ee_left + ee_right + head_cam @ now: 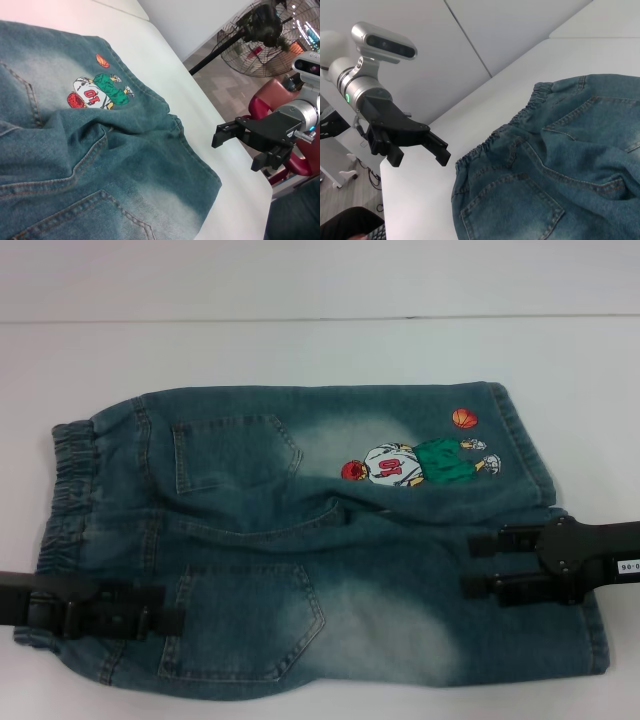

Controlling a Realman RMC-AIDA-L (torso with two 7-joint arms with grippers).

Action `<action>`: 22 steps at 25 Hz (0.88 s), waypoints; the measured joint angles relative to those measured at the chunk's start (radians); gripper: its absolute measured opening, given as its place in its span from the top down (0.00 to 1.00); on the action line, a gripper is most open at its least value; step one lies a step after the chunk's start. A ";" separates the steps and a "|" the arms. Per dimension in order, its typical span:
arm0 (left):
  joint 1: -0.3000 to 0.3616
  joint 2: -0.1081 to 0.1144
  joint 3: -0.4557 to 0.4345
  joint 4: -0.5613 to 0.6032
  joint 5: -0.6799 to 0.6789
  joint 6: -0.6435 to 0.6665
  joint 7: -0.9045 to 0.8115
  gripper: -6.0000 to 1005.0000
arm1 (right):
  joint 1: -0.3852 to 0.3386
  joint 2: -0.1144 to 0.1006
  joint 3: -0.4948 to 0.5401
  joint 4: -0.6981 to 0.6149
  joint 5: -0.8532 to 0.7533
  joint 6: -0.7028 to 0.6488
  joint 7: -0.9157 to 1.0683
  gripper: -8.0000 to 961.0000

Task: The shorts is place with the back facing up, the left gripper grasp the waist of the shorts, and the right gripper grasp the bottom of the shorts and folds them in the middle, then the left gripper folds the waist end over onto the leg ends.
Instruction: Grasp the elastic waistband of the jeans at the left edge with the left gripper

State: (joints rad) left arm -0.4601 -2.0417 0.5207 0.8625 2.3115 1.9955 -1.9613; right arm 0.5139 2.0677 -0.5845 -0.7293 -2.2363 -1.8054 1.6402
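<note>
Black plastic jaws stand apart on both claws: the left gripper (165,610) at the lower left of the head view, over the waist end of the shorts (300,540), and the right gripper (478,565) at the right edge, over the leg hem. The one pair of denim shorts lies spread, back up, two pockets showing, filling the middle of a white table (300,350). A basketball-player print (420,460) sits upper right. A standing fan (260,35) shows beyond the table edge. Whether either claw touches the cloth is hard to make out.
</note>
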 joint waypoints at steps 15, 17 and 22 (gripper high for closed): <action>0.000 0.014 -0.021 0.009 0.014 -0.002 -0.056 0.12 | 0.001 0.001 0.000 0.002 -0.005 0.014 -0.001 0.18; -0.001 0.023 -0.034 0.021 0.025 -0.002 -0.091 0.12 | 0.002 0.001 0.000 0.002 -0.005 0.015 0.000 0.18; -0.027 0.063 -0.073 0.102 0.168 -0.003 -0.319 0.13 | 0.002 -0.001 0.000 0.002 -0.005 0.015 -0.001 0.18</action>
State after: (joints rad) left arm -0.4874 -1.9783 0.4472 0.9644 2.4798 1.9926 -2.2801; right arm 0.5163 2.0670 -0.5845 -0.7269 -2.2415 -1.7901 1.6397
